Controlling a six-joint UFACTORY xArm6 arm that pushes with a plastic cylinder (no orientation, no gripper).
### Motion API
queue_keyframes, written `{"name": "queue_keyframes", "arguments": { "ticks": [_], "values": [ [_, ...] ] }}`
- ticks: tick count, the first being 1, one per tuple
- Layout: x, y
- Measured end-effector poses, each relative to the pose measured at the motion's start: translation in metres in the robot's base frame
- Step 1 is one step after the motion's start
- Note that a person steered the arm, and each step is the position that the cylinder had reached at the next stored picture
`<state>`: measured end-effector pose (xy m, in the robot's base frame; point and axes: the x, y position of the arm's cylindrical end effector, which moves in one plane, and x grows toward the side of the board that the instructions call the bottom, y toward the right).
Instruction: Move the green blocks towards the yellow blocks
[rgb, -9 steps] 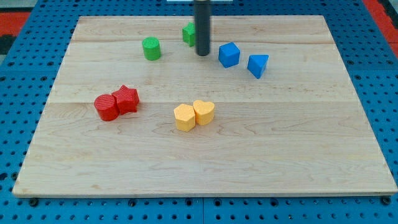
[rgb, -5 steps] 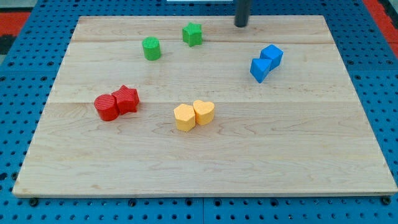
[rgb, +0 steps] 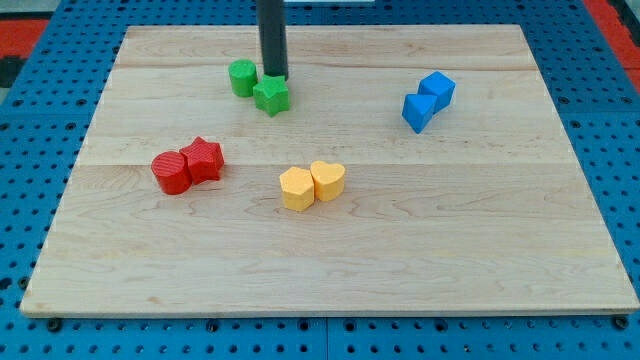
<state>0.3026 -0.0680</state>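
No claw on this rig, so there is nothing to open or close; you work with my tip (rgb: 275, 76) alone, and it sits at the view's top edge of the green star block (rgb: 271, 95), touching or just shy of it. The green cylinder block (rgb: 242, 77) stands just beside the star to the view's left, apparently in contact. Both lie near the top of the wooden counter (rgb: 480, 250), well apart from the yellow pair, a yellow hexagon block (rgb: 296, 188) touching a yellow heart block (rgb: 327, 180), lower in the view. Judgement: these look like small, light, rigid pieces that slide easily on smooth wood and spin if struck off-centre. Push each through its middle from the top side; the star's points may deflect the rod. The round cylinder will likely roll off your line, so expect to correct.
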Motion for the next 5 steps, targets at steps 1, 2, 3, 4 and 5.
{"name": "queue_keyframes", "arguments": {
  "ticks": [1, 2, 3, 4, 5],
  "values": [
    [0.015, -0.014],
    [0.062, -0.014],
    [0.067, -0.007],
    [0.044, 0.055],
    [0.008, 0.092]
  ]
}}
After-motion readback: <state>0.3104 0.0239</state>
